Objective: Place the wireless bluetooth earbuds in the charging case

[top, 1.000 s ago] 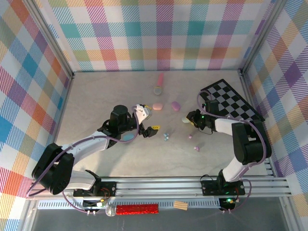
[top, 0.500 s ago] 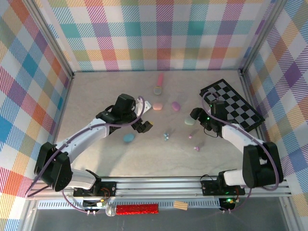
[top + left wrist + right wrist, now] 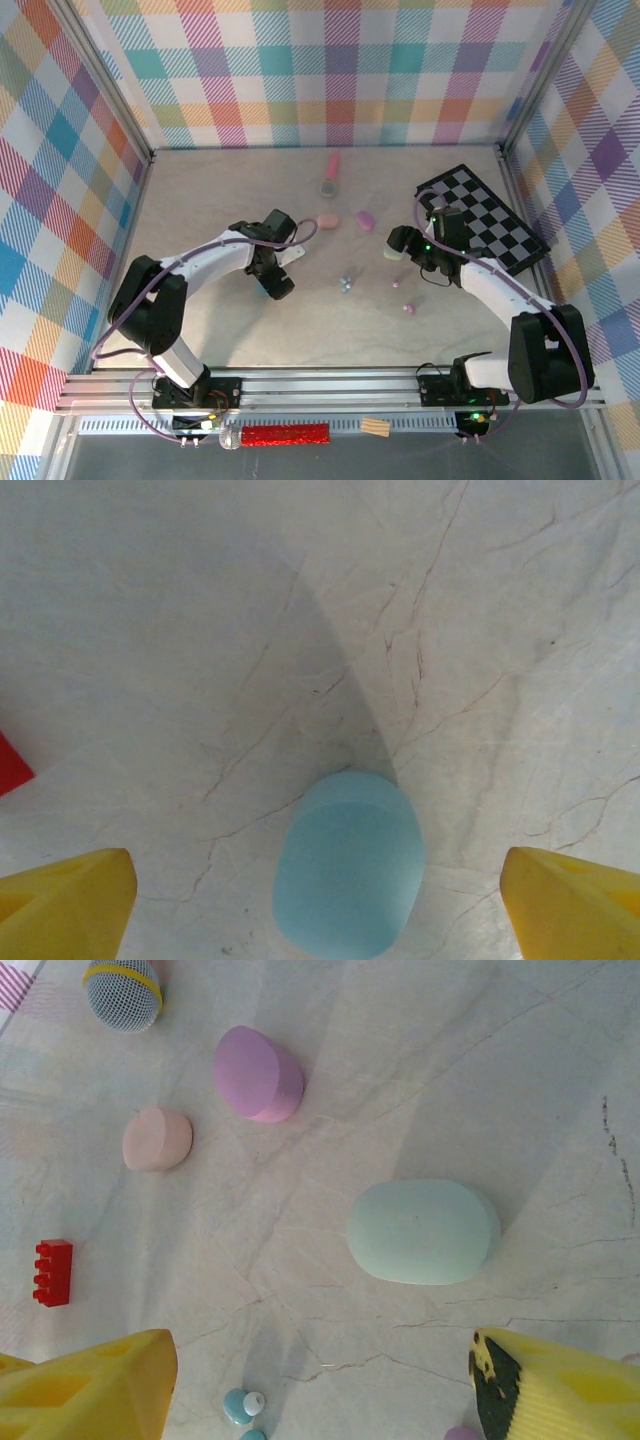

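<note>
On the left of the desk [image 3: 200, 200], the left tool [image 3: 315, 880] points down with its jaws wide open. Its yellow fingertips [image 3: 70, 900] stand on either side of the blue case [image 3: 348, 865] and are clear of it. The case lies flat on the marbled surface, its rounded end pointing away from the wrist. A corner of a red brick [image 3: 10, 765] shows at the left edge of that wrist view.

Toward the middle, a toy microphone [image 3: 328, 186] lies near the back. In front of it, a pink case [image 3: 327, 221] and a purple case [image 3: 365, 219] sit side by side, a little apart. Nearer the arms, the pale blue earbuds [image 3: 345, 284] lie loose on the desk, outside every case. A purple earbud [image 3: 396, 284] and a pink earbud [image 3: 408, 308] lie further right, each on its own.

The mint case [image 3: 424, 1231] rests flat just beyond the right tool [image 3: 320, 1380]. This tool's jaws also stand open and grip nothing, and the case lies ahead of the fingertips [image 3: 555, 1390] rather than between them. A black-and-white checkerboard [image 3: 480, 215] lies at an angle by the right wall.
</note>
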